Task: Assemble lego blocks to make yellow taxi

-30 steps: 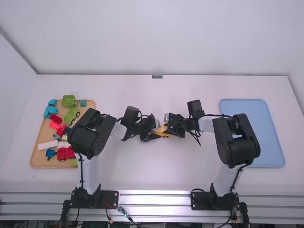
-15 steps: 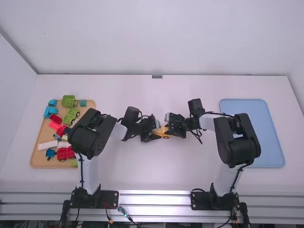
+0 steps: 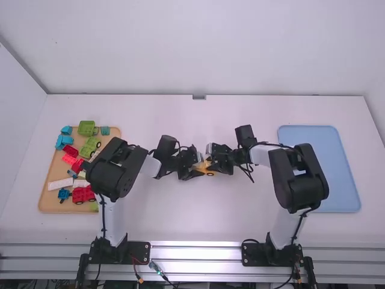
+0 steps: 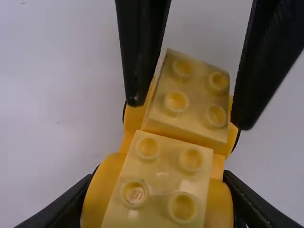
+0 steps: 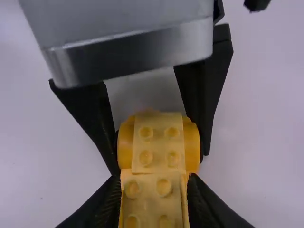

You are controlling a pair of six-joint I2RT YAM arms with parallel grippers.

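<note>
Yellow taxi assy. [image 4: 184,137], betw. grippers; pale studded blks. [image 4: 156,175] atop it. L gripper [image 4: 158,190] clamped on one end, R gripper [image 5: 154,179] opening, loose around other: prob. one steadies, other seats joints. Blue tray [image 3: 343,180] right of taxi, likely for finished pc.

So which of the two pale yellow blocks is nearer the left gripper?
The block flanked by the left gripper; the other block is flanked by the right gripper.
</note>
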